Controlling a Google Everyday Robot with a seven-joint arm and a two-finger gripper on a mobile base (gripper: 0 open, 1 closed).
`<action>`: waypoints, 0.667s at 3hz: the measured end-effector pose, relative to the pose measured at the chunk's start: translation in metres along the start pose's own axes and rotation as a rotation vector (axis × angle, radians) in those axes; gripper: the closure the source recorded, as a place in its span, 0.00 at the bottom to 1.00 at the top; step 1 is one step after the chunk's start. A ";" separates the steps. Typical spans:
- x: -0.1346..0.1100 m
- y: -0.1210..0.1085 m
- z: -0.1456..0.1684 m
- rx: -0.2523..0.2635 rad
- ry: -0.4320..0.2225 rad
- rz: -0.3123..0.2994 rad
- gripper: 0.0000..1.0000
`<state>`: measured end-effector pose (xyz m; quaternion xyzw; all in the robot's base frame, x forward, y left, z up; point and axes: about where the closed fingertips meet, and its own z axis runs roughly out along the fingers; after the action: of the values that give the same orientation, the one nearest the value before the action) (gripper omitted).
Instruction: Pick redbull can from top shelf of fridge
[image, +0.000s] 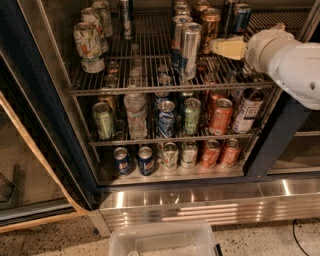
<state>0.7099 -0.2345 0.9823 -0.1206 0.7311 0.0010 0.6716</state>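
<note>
Camera view: gripper (216, 47) reaching into the fridge (270, 141) at the right of the top shelf (150, 89).
Nearest, a clear plastic bin (161, 239) sits on the floor below the ribbed steel base (210, 201). Above it, two lower racks carry cans and a water bottle (136, 114). On the top shelf the gripper hovers just right of a tall silver can (190, 45); whether it is open or closed cannot be told. The redbull can (241, 17) stands behind it at the back right, beside a brown-gold can (210, 26).
</note>
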 end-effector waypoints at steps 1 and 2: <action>0.001 -0.007 0.012 0.013 -0.002 -0.006 0.18; 0.000 -0.011 0.019 0.021 -0.004 -0.010 0.20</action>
<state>0.7308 -0.2417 0.9818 -0.1174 0.7292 -0.0099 0.6741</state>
